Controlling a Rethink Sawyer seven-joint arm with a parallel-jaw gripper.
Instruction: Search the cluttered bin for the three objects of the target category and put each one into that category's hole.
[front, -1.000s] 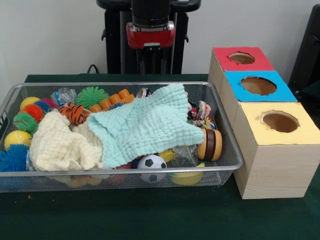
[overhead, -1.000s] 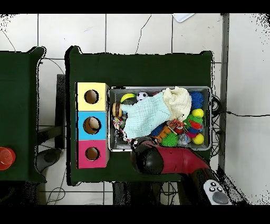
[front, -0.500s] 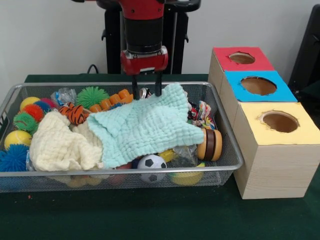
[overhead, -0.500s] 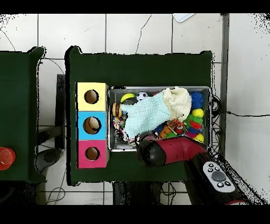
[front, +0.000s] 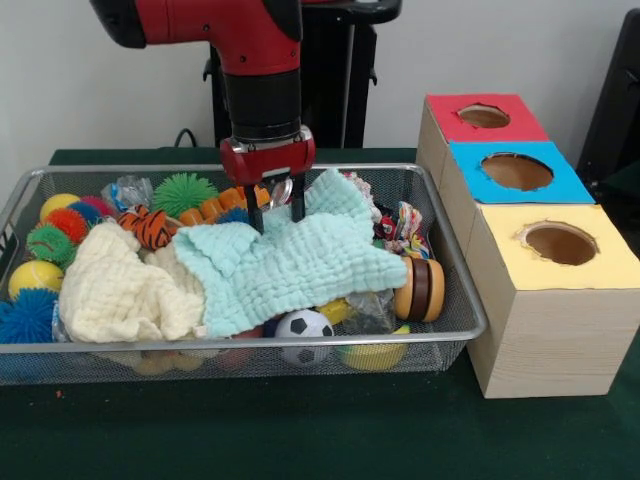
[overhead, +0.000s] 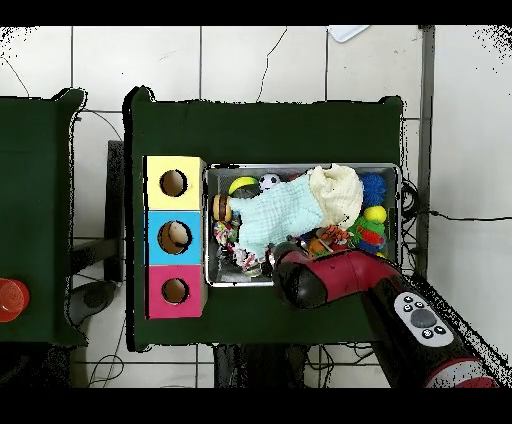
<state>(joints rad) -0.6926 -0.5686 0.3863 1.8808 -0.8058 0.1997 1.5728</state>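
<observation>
From the front, the gripper (front: 271, 213) stands over the far edge of the mint-green cloth (front: 290, 255), its 2 dark fingers (front: 297, 203) parted and pointing down, their tips at or just into the cloth's upper folds; nothing is held between them. The cluttered bin (front: 470, 318) sits on the green table to the left of 3 wooden boxes, whose red hole (front: 484, 116), blue hole (front: 517, 171) and yellow hole (front: 560, 243) all look unoccupied from here. My reading is that the search is still in hand: the arm seems set to pinch the green cloth and pull it aside, which calls for closing on a fold and lifting it clear of the toys beneath. That cloth and the cream cloth (front: 122, 285) cover most of the bin's middle, so only edge items show: spiky balls at left, a toy tiger (front: 150, 227), a small football (front: 303, 328) and a toy hamburger. Which category is wanted cannot be told. From overhead, the red arm (overhead: 345, 280) crosses the bin's lower rim (overhead: 240, 284) and hides the gripper and the toys under it. The green cloth (overhead: 275, 218) spreads across the bin's centre. The blue box's hole (overhead: 174, 237) seems to hold something pale, too small to identify.
</observation>
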